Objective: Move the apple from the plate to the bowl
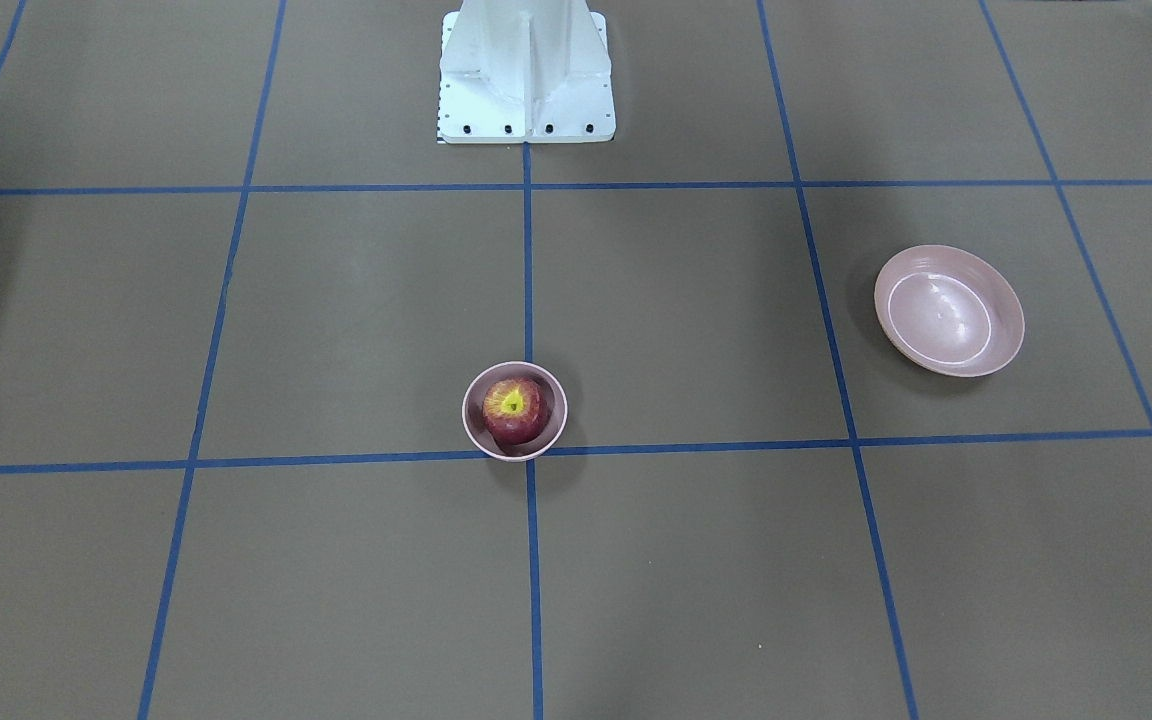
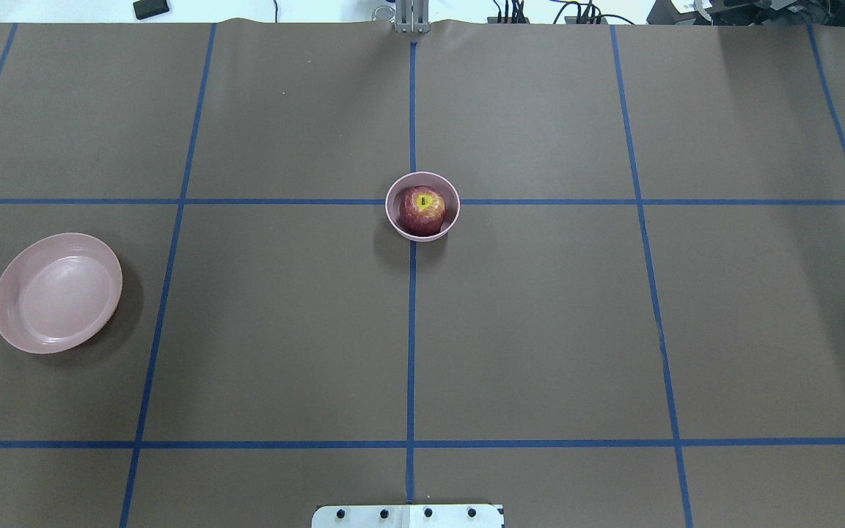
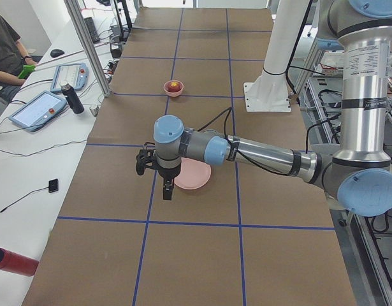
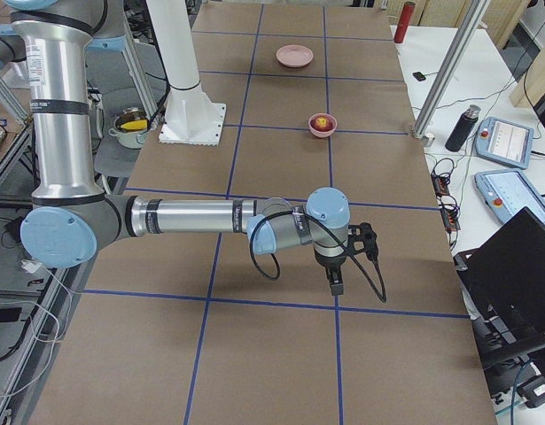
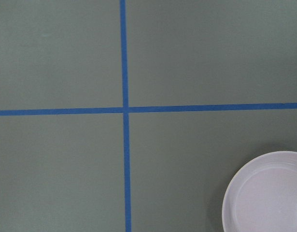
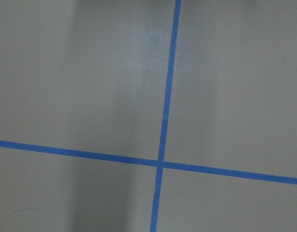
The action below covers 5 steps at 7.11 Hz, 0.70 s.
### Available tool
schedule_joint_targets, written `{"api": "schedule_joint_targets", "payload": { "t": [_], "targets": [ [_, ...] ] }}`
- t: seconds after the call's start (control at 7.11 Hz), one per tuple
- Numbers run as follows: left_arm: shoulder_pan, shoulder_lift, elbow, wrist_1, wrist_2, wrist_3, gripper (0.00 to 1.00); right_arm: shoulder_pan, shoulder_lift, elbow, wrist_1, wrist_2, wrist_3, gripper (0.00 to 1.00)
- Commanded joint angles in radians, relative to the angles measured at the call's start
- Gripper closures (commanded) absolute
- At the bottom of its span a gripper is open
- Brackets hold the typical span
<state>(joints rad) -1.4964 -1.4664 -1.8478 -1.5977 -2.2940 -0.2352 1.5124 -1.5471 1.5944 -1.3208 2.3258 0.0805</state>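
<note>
The dark red apple with its yellow-green stem patch sits in the small deep pink bowl at the table's middle; both also show in the overhead view, the apple in the bowl. The wide shallow pink plate stands bare on the robot's left and shows in the left wrist view. My left gripper hangs high beside the plate, fingers down; I cannot tell if it is open. My right gripper hangs over bare table on the robot's right; I cannot tell its state either.
The white robot pedestal stands at the table's robot side. Blue tape lines grid the brown tabletop. A side bench holds tablets, a dark bottle and a red cylinder; an operator sits there.
</note>
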Motion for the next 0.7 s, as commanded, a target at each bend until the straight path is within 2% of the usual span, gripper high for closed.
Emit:
{"api": "schedule_joint_targets", "payload": {
  "t": [0.0, 0.42, 0.56],
  "targets": [
    [-0.010, 0.009, -0.040, -0.013, -0.002, -0.004, 0.02, -0.028, 0.002, 0.003, -0.008, 0.023, 0.001, 0.00],
    [-0.007, 0.006, -0.047, -0.076, -0.002, 0.004, 0.02, -0.028, 0.021, -0.031, -0.008, 0.030, -0.001, 0.00],
    [-0.002, 0.003, -0.004, -0.094, -0.001, 0.005, 0.02, -0.028, 0.021, -0.034, -0.003, 0.024, 0.001, 0.00]
  ]
}}
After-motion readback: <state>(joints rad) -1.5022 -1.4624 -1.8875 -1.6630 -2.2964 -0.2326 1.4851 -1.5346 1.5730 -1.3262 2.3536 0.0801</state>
